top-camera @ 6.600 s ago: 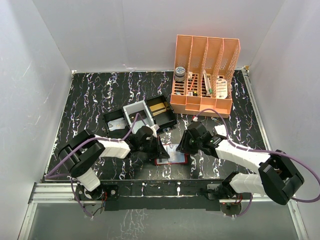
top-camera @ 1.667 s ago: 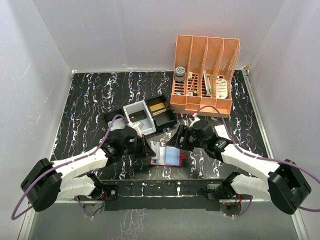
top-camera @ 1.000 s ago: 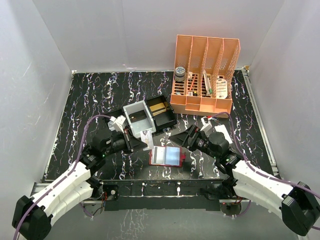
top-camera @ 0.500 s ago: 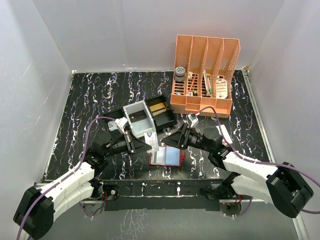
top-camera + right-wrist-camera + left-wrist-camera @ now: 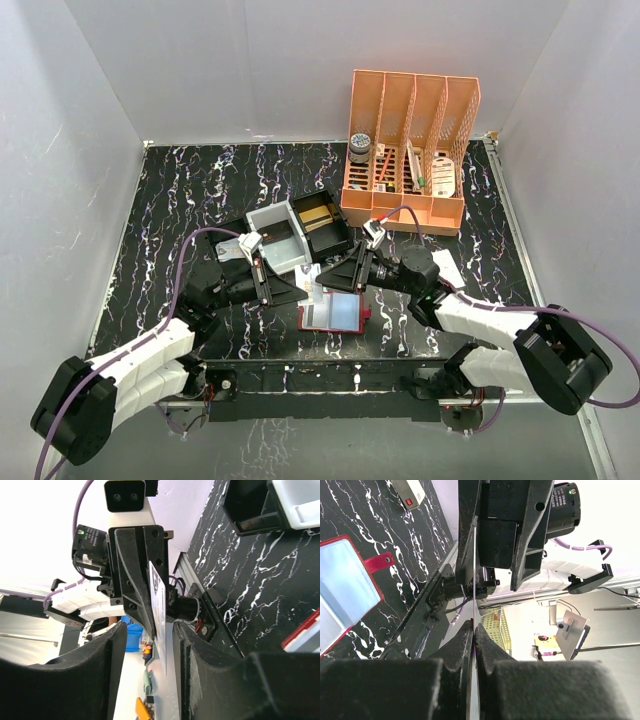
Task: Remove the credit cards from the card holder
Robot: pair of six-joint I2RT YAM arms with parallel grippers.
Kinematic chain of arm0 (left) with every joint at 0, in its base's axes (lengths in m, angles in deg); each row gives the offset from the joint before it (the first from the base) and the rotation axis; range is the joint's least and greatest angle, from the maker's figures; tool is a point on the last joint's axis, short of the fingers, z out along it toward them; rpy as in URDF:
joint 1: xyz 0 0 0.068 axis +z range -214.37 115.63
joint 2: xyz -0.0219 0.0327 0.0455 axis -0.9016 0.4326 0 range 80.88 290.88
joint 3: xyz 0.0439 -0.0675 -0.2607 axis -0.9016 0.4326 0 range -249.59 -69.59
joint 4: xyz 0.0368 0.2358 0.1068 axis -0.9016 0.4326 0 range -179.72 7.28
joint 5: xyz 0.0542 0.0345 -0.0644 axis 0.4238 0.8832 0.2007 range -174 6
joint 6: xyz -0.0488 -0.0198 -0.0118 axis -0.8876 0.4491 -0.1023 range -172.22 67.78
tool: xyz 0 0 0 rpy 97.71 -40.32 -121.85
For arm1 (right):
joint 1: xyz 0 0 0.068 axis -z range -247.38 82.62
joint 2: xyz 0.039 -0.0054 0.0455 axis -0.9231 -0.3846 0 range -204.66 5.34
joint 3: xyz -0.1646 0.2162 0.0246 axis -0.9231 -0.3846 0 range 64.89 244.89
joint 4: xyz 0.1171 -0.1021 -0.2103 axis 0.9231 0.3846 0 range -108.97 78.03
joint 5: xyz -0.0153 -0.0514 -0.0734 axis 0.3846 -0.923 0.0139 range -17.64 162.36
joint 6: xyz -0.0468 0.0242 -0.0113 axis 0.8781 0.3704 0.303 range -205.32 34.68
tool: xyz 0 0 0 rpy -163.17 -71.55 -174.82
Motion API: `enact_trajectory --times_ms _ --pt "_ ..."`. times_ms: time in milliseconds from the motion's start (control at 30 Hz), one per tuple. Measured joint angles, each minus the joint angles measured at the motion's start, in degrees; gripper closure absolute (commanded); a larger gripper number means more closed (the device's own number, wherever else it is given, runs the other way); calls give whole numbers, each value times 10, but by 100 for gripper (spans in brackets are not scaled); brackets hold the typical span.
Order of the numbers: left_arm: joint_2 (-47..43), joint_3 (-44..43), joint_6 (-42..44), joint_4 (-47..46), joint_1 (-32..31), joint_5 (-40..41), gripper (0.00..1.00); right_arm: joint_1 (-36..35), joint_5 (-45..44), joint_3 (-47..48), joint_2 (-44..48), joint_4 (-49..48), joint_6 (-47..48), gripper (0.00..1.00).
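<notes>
- The left hand (image 5: 300, 285) is pressed together on a credit card (image 5: 310, 281). It pinches the card's lower edge and holds it upright in the air, just beyond the far-left corner of the card holder (image 5: 304, 320). That grip is the same as a second ago.
- The change is in the right hand (image 5: 336, 274). A second ago it hung a short way to the right of the card, spread wide. It has since swung left and now meets the left hand head-on at the card.
- Its fingers have been narrowing as it came.
  - In the right wrist view they stand one on each side of the card (image 5: 159, 615), about half spread, with a gap showing on both sides, so there is no pinch yet.
  - In the left wrist view the card (image 5: 475, 575) is a thin line running close along one right finger (image 5: 468, 535). Whether they touch cannot be told.
- The card holder lies open and flat near the middle of the tabletop's (image 5: 180, 200) near edge, with its snap tab (image 5: 365, 316) pointing right. Neither hand touches it, and a pale blue card (image 5: 338, 312) lies in it.
- This looks like a hand-over: one card is out, and the right hand is about to take it so the left is free again.
- The job is not finished while the pale blue card sits in the holder.
- The likely risk is the left hand letting go before the right has fully closed, which would drop the card.
</notes>
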Motion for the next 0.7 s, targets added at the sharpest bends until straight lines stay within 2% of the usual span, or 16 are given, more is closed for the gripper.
enact_trajectory --times_ms 567,700 --pt "-2 0 -24 -37 0 -17 100 -23 48 24 -58 -54 -37 84" --pt "-2 0 -26 -40 0 -18 100 -30 47 26 -64 -66 -42 84"
